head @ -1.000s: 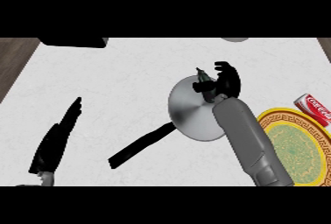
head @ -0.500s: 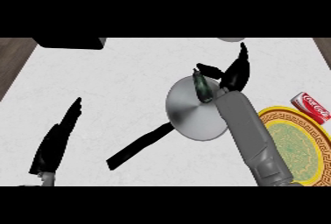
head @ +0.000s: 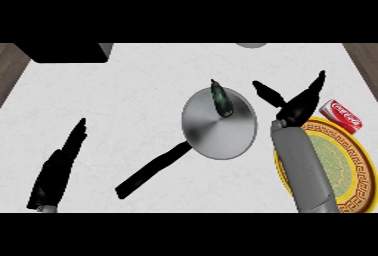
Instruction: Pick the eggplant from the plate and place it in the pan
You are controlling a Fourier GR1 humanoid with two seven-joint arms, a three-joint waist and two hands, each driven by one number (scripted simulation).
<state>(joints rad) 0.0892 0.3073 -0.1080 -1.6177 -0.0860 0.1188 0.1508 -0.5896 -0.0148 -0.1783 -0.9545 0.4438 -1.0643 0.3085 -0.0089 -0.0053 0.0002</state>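
Most of the view is a white, faintly veined counter top (head: 140, 105). On its right side sits a round yellow plate with a green centre and a patterned rim (head: 360, 170), partly covered by the grey right forearm (head: 303, 170) that crosses its left half. At the middle of the counter stands a round silver metal pan (head: 214, 135), its long black handle (head: 151, 170) pointing toward the lower left. A dark box (head: 63, 52) occupies the far left corner.

The left hand (head: 59, 167) rests at the lower left with its fingers straight, holding nothing, well apart from the pan. The right hand (head: 295, 105) is just right of the pan's rim, between pan and plate; its fingers and thumb are straight and spread wide, with nothing in them.

1 red cola can (head: 342, 115) lies on its side just beyond the plate. The small dark green eggplant (head: 221, 100) lies inside the pan at its far edge, its far tip reaching over the rim, apart from the right hand.
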